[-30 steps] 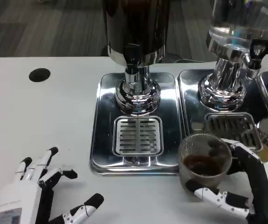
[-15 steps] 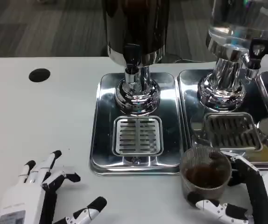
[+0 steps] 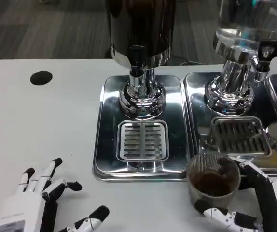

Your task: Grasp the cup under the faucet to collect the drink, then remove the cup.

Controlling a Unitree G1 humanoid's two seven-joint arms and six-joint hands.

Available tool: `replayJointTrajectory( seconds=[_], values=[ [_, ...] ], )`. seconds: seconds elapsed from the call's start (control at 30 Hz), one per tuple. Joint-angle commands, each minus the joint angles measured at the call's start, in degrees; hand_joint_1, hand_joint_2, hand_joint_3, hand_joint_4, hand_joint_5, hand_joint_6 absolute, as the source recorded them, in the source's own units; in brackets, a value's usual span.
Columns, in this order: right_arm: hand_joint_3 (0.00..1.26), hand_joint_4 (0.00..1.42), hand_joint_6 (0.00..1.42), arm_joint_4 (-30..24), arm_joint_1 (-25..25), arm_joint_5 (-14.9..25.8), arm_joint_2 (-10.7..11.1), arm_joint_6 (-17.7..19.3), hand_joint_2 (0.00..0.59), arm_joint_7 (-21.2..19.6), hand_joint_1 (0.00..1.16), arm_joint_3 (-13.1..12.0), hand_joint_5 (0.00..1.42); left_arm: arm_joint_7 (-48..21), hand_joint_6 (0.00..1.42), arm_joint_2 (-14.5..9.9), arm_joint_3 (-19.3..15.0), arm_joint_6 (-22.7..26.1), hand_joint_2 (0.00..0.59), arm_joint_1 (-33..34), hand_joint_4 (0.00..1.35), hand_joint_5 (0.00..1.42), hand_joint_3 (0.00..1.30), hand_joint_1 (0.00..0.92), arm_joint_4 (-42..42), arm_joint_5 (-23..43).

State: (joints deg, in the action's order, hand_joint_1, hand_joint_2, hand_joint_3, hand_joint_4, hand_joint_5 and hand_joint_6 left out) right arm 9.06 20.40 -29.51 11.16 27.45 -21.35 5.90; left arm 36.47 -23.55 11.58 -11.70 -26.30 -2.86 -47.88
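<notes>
My right hand point(image 3: 254, 205), glossy white-and-black plastic shell, holds the clear ribbed plastic cup point(image 3: 213, 181); dark drink inside, surface shiny. My left hand point(image 3: 39, 203) has the same smooth plastic finish. White table top point(image 3: 42, 125): matt, smooth. Polished steel drip tray point(image 3: 102, 140) under the dark dispenser: mirror-bright, slotted metal grate point(image 3: 143, 140) duller. Chrome pedestal and faucet point(image 3: 137, 79): highly reflective. Second steel tray point(image 3: 194, 96) and clear glossy dispenser tank point(image 3: 247, 21) alongside.

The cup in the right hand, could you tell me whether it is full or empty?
Partly filled: the clear cup, held upright by the right hand, has dark drink at its bottom.
</notes>
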Motion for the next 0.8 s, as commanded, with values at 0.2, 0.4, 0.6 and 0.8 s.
replayJointTrajectory(
  seconds=[0.2, 0.4, 0.6, 0.8],
  values=[
    [0.36, 0.39, 0.45, 0.48, -0.03, 0.73, 1.35, 0.60, 0.225, 0.55, 0.78, -0.21, 0.40, -0.46, 0.06, -0.04, -0.05, -0.33, 0.096, -0.09, 0.05, 0.18, 0.56, 0.000, 1.14, 0.02],
    [0.33, 0.32, 0.41, 0.14, 0.21, 0.93, 1.89, -0.15, 0.229, 2.30, 0.76, 0.17, 0.33, -0.93, 0.06, -0.41, -0.60, -0.05, 0.095, 0.22, 0.05, 0.18, 0.57, 0.000, 1.77, 0.21],
    [0.33, 0.29, 0.38, -0.36, 0.27, 0.68, 1.91, -0.91, 0.218, 3.80, 0.75, 0.75, 0.30, -1.09, 0.06, -0.36, -0.78, -0.17, 0.095, 0.13, 0.05, 0.19, 0.57, 0.000, 1.77, 0.25],
    [0.31, 0.28, 0.37, -1.40, 0.10, 0.00, 2.11, -1.77, 0.220, 4.91, 0.73, 1.69, 0.28, -1.80, 0.06, -0.17, -1.03, -0.73, 0.095, 0.26, 0.06, 0.19, 0.58, 0.000, 2.02, 1.36]
  ],
)
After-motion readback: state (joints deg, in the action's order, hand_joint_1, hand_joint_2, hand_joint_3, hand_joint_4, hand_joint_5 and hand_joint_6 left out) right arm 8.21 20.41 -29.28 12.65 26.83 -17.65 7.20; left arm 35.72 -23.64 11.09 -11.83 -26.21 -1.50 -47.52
